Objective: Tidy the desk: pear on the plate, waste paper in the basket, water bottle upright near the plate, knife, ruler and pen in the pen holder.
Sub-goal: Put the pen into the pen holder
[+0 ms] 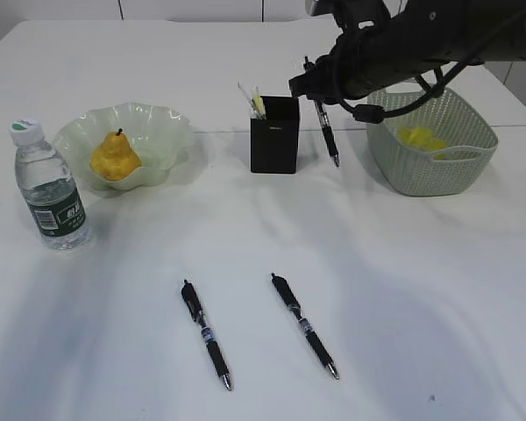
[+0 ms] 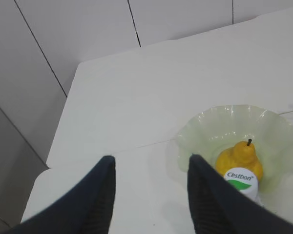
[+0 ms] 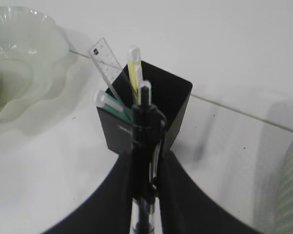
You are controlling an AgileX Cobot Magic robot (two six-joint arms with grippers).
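Exterior view: lumpy yellow pear (image 1: 115, 157), dark stem.

A lab-like test setup: bare white desk (image 1: 351, 263), plain panelled walls.

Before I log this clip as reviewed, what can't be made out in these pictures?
- Right claw: in the exterior view the arm's dark bulk covers it; only the held pen shows.
- Left claw: absent from the exterior view; its base is cut by the wrist view's bottom edge.
- Basket: the arm covers its back rim; the yellow paper pieces can't be counted.
- Pen holder: lettering too small to read.
- Bottle: wrist view shows only its cap.
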